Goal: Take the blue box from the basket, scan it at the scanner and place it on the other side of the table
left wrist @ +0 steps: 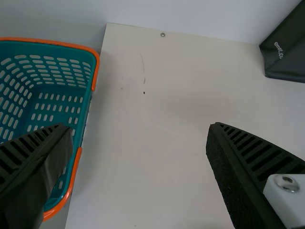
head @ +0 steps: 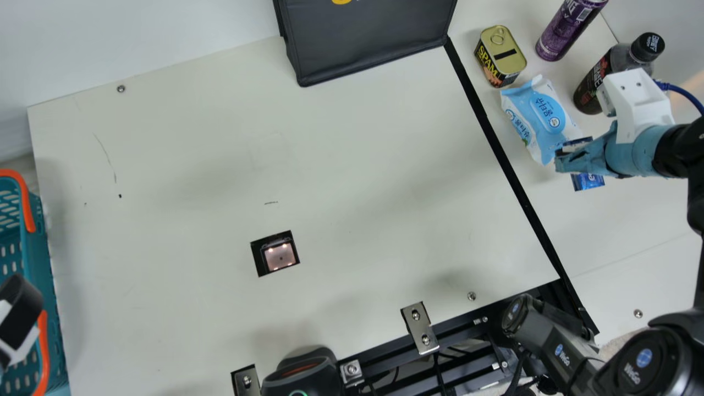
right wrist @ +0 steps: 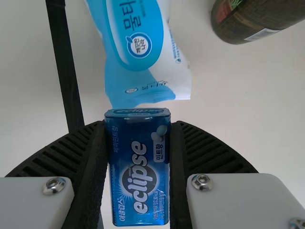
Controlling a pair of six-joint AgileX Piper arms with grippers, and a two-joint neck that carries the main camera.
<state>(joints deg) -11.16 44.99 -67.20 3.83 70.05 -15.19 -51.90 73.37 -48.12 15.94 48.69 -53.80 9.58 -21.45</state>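
The right pincer grasps the small glossy blue box, long axis parallel to its pads, across the long black strip from the teal plastic basket.

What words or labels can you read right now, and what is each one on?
"eclipse": the blue box, held in the right gripper.
"SPAM": the squat can.
"WeGo": twice on the right arm.
Too small, cut off or unclear to read surely: the print on the purple can, the bottle, the blue-and-white pack and the dark bag.
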